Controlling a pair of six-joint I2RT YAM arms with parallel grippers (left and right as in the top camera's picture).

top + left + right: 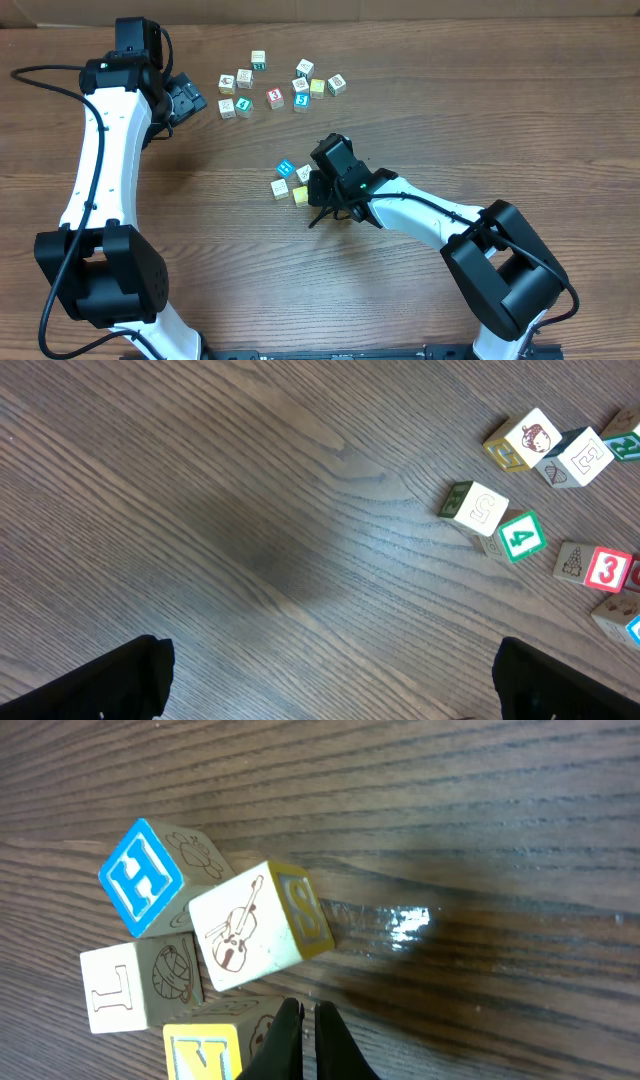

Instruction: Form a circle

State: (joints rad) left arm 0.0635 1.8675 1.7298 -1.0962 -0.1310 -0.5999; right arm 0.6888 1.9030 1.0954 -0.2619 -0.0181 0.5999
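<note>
The circle [292, 181], a tight cluster of four small wooden picture-and-letter cubes, sits on the brown wood-grain table [470, 110] directly in front of the right claw [304, 1013]. That claw's two thin black fingers are clenched together with nothing between them. In the right wrist view, the yellow-faced letter cube [204, 1052] lies just left of the fingertips, though whether it touches them cannot be told. The whitish cube with a violin drawing [250, 925] stands just beyond the tips, turned at an angle. The blue "H" cube [140, 877] is further ahead and to the left, touching the violin cube. The whitish "L" cube [125, 992] sits left of the tips, between the "H" cube and the yellow one. Well apart from this claw, a loose scatter of similar cubes [282, 85] lies ahead and to the right of the left claw [188, 98], which is released, jaws spread wide over bare wood. Nearest that claw are a white "5" cube [478, 508] and a green "4" cube [522, 536].
</note>
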